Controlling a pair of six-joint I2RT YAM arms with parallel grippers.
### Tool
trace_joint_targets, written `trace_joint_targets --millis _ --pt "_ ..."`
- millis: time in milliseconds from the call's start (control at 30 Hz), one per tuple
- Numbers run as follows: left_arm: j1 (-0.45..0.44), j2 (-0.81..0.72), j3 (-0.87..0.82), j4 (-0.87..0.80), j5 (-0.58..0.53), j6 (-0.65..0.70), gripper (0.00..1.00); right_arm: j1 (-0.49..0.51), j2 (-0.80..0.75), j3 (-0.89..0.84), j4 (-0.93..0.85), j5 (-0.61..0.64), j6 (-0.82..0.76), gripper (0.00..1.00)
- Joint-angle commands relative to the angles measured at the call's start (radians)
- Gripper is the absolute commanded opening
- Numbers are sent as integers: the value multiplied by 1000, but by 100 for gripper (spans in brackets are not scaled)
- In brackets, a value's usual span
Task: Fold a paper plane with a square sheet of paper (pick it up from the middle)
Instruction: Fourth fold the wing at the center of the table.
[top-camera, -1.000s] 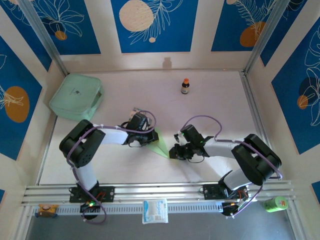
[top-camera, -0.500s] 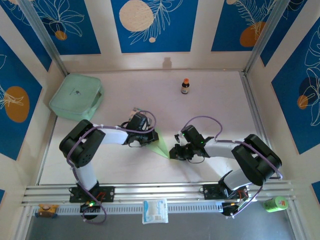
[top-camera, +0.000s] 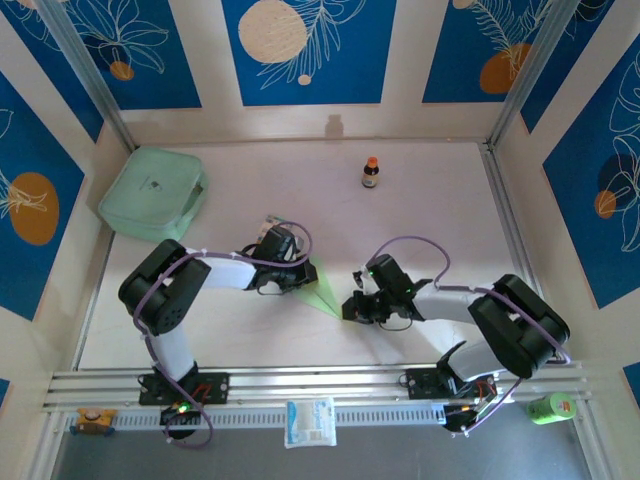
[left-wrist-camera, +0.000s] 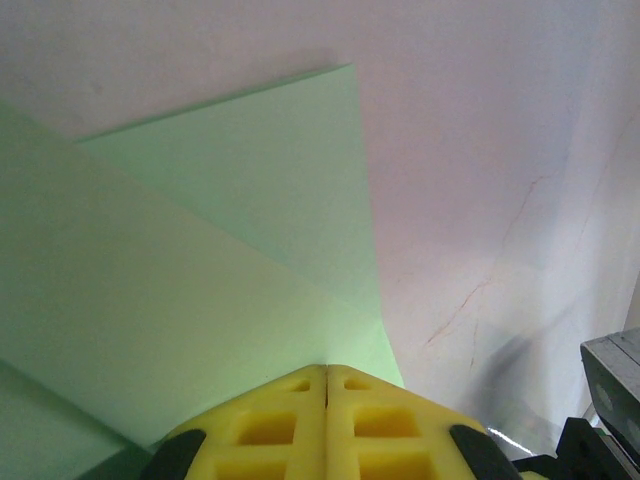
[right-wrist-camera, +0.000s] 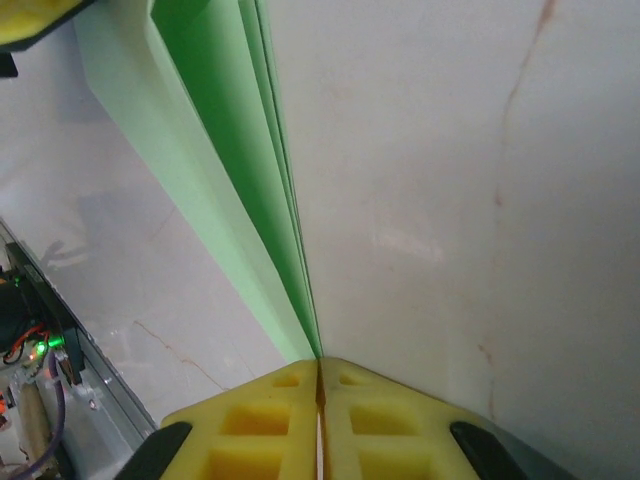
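Whitish marbled tabletop (top-camera: 430, 200) carries a slim, pointed, pale lime-green paper plane (top-camera: 322, 289) at its middle, between both arms. The left gripper (left-wrist-camera: 326, 377) and right gripper (right-wrist-camera: 318, 362) have their jaws together, seemingly pinching its opposite ends.

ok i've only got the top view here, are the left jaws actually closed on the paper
Observer: The left jaws are fully closed, tips at the paper edge. Whether it's pinched or just pressed, I can't tell.
Operator: and the right jaws
Observer: Closed, with the paper's stacked folded edges running straight into the seam between them.
Operator: any fold showing by the left
Observer: Yes, a diagonal fold line, with a paler triangle of paper beyond it.
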Motion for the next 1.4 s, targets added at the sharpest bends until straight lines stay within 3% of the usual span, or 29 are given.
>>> trace_joint_targets --millis 0,267,400,500,667,933,1100,1367 --pt "0 -7 -24 -24 -34 5 1 1 -30 -56 -93 -8 24 10" --pt "-1 -7 -29 -14 -32 6 1 0 -89 -58 -123 -8 29 11" --pt "-1 -11 -37 -16 -34 13 1 -10 -171 2 -223 15 1 13" --pt "-1 -14 -44 -12 -35 12 1 -29 -194 50 -204 -30 -19 11" --pt "-1 -11 -42 -10 -32 12 1 -23 -43 197 -194 -75 -63 5" --pt "-1 -13 -34 -22 -31 15 1 65 195 391 -215 -10 -108 3" --pt "-1 -13 -31 -28 -32 17 1 84 250 432 -239 34 -125 3" --pt "-1 -11 -27 -34 -34 20 1 74 283 355 -206 47 -104 3"
